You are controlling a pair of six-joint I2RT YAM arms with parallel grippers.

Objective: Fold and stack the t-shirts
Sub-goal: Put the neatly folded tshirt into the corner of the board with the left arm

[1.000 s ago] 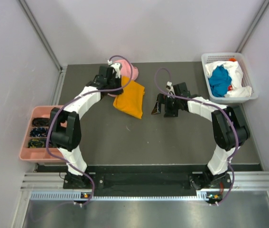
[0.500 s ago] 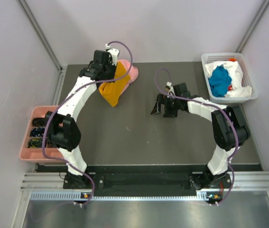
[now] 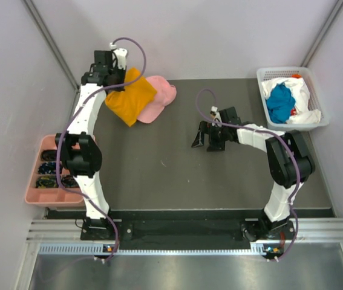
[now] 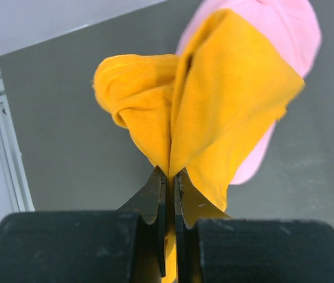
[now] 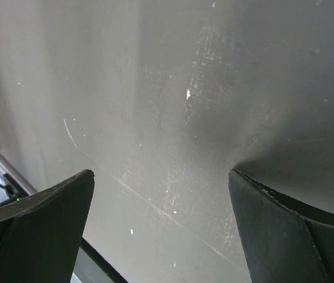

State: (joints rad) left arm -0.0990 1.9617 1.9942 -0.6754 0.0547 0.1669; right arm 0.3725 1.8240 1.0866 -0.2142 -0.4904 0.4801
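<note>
Left arm point(image 3: 88, 118) stretched full length toward the far-left corner, its claw point(image 4: 169, 177) clamped tight on the orange t-shirt point(image 4: 225, 100), fingers nearly meeting. Right arm point(image 3: 256, 134) folded at the elbow, forearm reaching left. Its claw point(image 5: 162, 221) spread wide, low over the worktop point(image 5: 172, 88).

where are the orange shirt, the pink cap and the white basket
orange shirt point(image 3: 129, 96): top external view, middle of the bunched cloth
pink cap point(image 3: 162, 92): top external view, on its crown
white basket point(image 3: 277, 72): top external view, on its far wall
</note>
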